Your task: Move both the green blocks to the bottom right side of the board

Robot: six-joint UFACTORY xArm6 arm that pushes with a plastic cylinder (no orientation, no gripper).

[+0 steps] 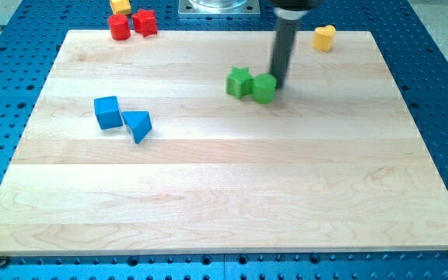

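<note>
Just left of the end effector, a rod tip (278,85) with nothing to grip, the green cylinder (264,89) touches it; the green star (239,82) sits beyond, touching the cylinder. Pushing leftward risks driving both greens away from the surface's (208,210) bottom right.

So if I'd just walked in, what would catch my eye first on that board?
Probably the dark rod coming down from the view's top, with my tip right against the green cylinder-like block, which touches a green star block on its left. Next, the blue pair at the view's left: a blue cube beside a blue triangular block. A yellow block sits alone at the top right edge.
</note>
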